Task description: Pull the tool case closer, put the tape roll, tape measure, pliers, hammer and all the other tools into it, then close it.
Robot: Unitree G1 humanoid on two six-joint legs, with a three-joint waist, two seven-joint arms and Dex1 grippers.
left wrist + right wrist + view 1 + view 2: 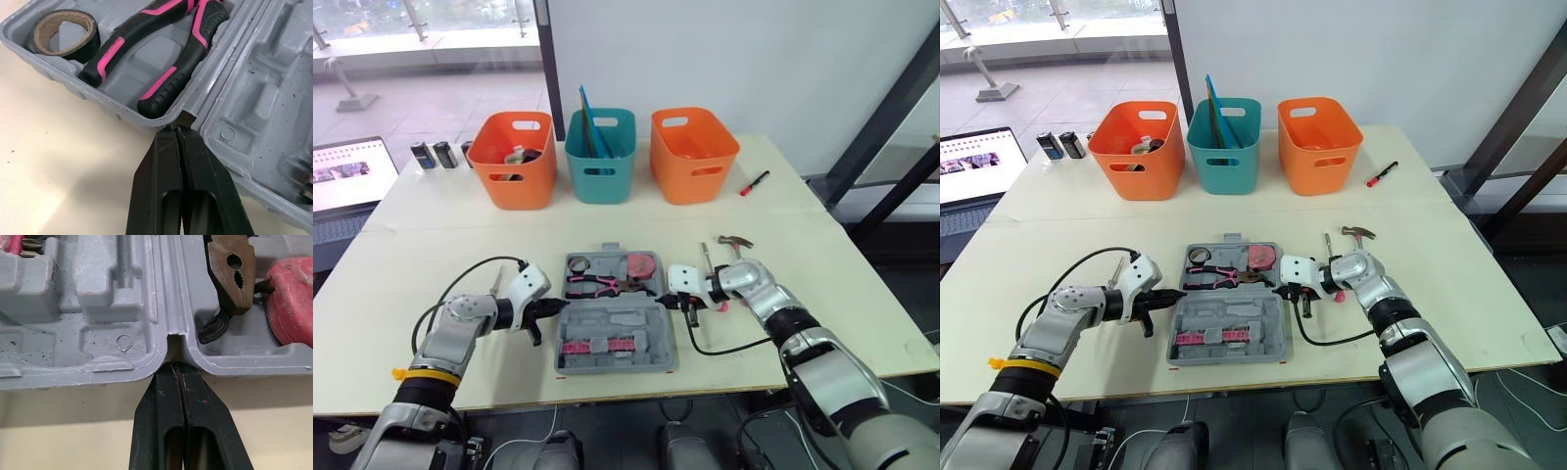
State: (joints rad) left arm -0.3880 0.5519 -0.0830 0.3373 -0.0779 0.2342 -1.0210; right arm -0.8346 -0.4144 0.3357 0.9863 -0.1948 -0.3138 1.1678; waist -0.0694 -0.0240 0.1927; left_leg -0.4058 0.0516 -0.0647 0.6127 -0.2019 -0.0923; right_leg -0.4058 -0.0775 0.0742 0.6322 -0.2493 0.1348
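The left gripper (178, 128) and the right gripper (177, 364) sit low in the frame, each with its two black fingers pressed together and holding nothing. Their tips touch opposite ends of the hinge seam of the grey tool case (617, 338). The case lies open and flat at the lower centre of the table (431, 255), its long axis running left to right and its hinge line the same way between the two halves. The upper half holds the pliers (597, 285), lying along that axis with pink-and-black handles to the left and metal head to the right. The black tape roll (63, 32) lies in the same half's upper left corner and the reddish tape measure (641, 264) at its right end. The lower half carries a row of pink pieces. The hammer (736, 242) lies on the table right of the case, just above the right gripper. Across the upper middle stand an orange basket (514, 157), a teal basket (600, 157) and a second orange basket (693, 152), with a red marker (754, 183) to their right.
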